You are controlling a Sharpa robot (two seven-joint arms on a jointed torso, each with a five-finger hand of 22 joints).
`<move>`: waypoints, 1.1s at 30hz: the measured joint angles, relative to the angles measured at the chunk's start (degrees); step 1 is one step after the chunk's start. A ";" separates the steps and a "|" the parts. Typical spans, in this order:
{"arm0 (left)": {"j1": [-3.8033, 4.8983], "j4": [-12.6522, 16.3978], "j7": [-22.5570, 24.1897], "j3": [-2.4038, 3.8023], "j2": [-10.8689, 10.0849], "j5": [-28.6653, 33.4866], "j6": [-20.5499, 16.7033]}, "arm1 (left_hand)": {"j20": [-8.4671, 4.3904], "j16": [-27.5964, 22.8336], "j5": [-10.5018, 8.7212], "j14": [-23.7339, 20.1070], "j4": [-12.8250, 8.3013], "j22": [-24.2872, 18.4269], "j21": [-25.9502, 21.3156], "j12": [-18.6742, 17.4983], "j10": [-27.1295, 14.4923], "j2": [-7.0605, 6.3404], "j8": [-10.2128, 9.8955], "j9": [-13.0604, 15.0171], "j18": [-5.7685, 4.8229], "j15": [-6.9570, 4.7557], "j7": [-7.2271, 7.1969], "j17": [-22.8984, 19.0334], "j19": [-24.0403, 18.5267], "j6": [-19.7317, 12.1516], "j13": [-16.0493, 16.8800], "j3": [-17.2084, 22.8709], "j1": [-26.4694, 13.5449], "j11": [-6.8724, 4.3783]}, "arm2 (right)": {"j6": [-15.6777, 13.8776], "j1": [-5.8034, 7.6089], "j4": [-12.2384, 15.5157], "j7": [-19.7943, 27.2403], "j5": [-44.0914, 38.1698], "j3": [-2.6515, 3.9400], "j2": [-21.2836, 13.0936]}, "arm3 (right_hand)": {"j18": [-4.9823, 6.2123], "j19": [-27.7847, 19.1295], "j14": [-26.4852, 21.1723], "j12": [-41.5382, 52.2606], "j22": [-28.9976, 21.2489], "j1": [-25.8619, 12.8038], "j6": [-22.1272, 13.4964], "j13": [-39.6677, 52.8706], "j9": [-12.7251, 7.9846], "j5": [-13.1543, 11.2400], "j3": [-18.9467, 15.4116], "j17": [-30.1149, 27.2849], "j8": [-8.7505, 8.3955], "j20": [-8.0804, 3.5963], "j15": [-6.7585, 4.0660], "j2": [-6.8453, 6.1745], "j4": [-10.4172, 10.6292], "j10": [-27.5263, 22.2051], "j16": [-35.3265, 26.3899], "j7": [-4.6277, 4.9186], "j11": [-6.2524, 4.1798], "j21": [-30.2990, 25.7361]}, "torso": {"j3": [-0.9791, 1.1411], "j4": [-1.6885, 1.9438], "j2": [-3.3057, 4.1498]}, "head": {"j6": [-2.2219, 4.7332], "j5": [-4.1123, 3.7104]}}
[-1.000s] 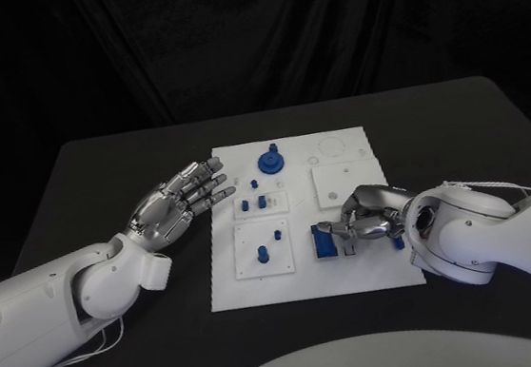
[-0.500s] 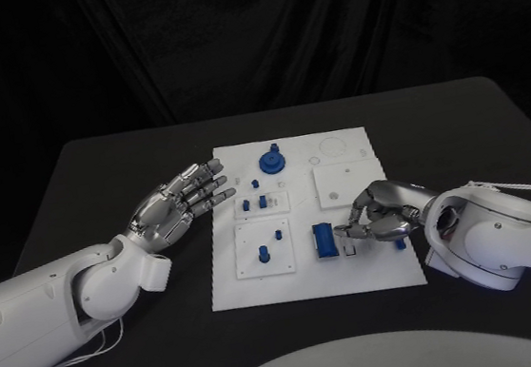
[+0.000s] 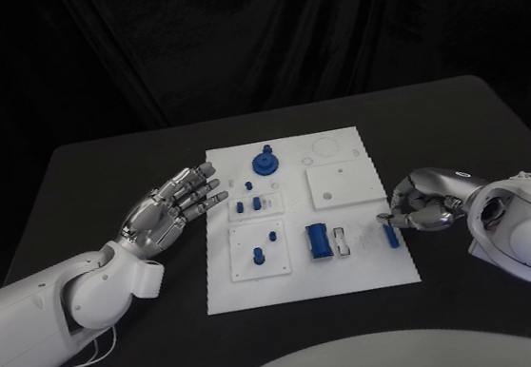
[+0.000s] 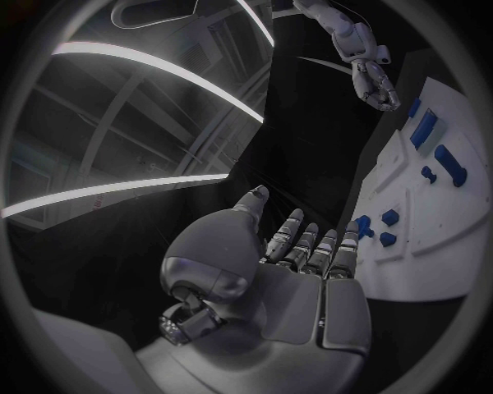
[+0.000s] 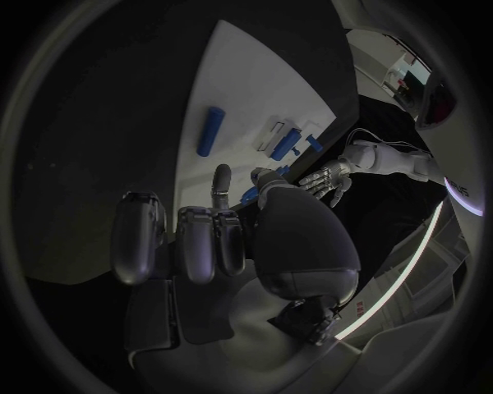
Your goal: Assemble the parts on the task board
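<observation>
The white task board (image 3: 364, 267) lies mid-table. A blue block (image 3: 319, 240) stands in it beside a pale slot (image 3: 341, 240). A short blue rod (image 3: 391, 236) lies loose near the board's right edge, also seen as the rod (image 5: 210, 131) ahead of my right hand. My right hand (image 3: 425, 199) sits at that edge just beyond the rod, fingers curled in, holding nothing. My left hand (image 3: 172, 205) hovers by the board's left edge, flat with fingers spread and empty. A blue round part (image 3: 265, 161) stands at the board's far side. Small blue pegs (image 3: 250, 205) stand left of centre.
Two square white insets, the far inset (image 3: 345, 182) and the near-left inset (image 3: 260, 247), sit on the board. The black table (image 3: 97, 174) stretches wide on both sides. The table's front edge runs close below the board.
My right hand has drawn back rightward from the blue block to the board's right edge. The short blue rod now lies free on the board. My left hand has barely moved.
</observation>
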 measured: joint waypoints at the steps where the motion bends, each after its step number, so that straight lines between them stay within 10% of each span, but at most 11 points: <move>1: 0.00 0.00 0.00 0.00 -0.02 0.00 -0.01 | 0.00 0.00 0.00 0.00 0.00 0.00 0.00 0.00 0.07 -0.14 0.00 0.00 0.00 0.00 0.00 0.00 0.00 0.00 0.03 0.00 -0.14 0.07 | 0.03 0.00 0.00 -0.50 -0.52 -0.02 -0.24 | 0.00 0.00 0.00 0.00 0.00 0.03 0.00 0.00 -0.10 0.35 0.00 0.00 0.00 0.00 0.00 -0.03 0.00 0.00 0.00 0.00 0.00 -0.19 | -0.02 0.00 0.00 | 0.00 -0.14; 33: -0.38 -0.28 0.00 0.01 0.21 0.00 -0.03 | 0.00 0.00 0.00 0.00 0.00 -0.04 0.00 0.00 0.07 -0.22 0.00 -0.02 0.00 0.00 0.00 -0.01 0.00 -0.01 0.02 0.00 -0.22 0.07 | 2.93 -0.89 -1.96 -7.77 -7.39 -0.29 2.58 | 0.01 0.00 0.00 0.00 -0.01 0.59 0.00 -0.02 -1.80 -0.39 -0.56 0.00 -2.11 0.00 0.00 0.15 -0.09 0.21 -0.19 0.00 0.21 -0.45 | -0.14 -0.01 -0.08 | 0.00 -1.49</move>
